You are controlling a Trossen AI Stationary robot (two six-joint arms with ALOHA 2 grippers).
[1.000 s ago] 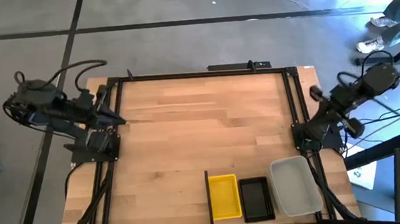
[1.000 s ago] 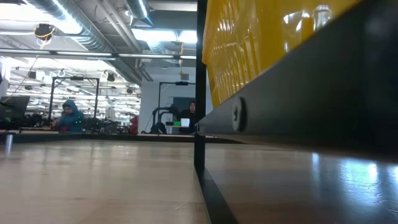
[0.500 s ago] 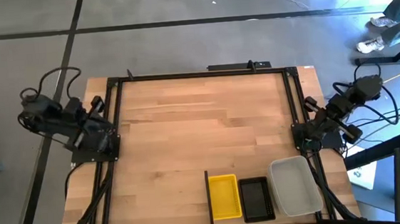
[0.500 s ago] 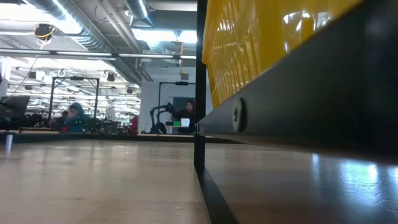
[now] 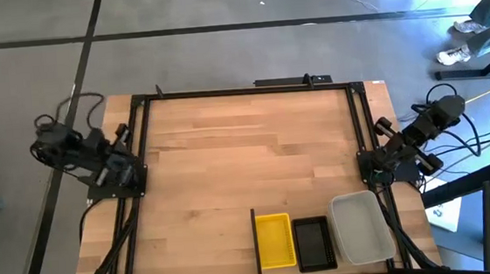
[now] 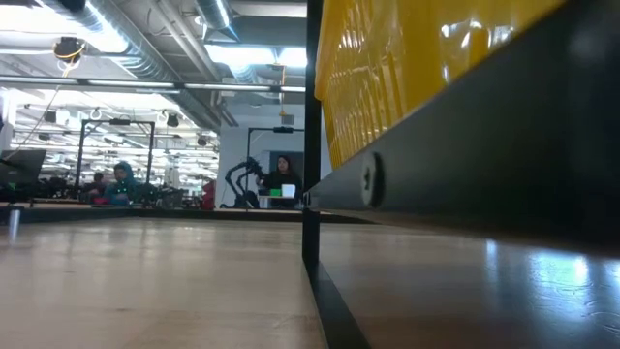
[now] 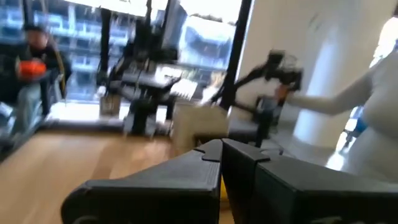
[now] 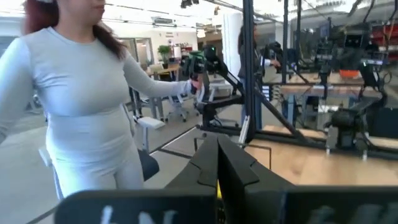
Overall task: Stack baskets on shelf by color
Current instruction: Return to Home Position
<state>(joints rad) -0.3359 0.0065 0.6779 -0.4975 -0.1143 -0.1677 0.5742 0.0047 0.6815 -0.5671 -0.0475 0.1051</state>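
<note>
While both arms sit folded off the wooden surface (image 5: 246, 154) — the left gripper (image 7: 221, 146) past its left edge, the right gripper (image 8: 217, 146) past its right — each one's fingers are pressed together, holding nothing. The yellow basket (image 5: 276, 240), black basket (image 5: 314, 243) and grey-white basket (image 5: 361, 227) stand side by side at the near edge, right of middle, just right of a thin dark divider (image 5: 255, 239).

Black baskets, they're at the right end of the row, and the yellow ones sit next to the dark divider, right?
Not quite. The black baskets stand in the middle of the row, between the yellow baskets and the grey baskets, which take the right end. The yellow ones do sit next to the dark divider. The high view shows it.
</note>
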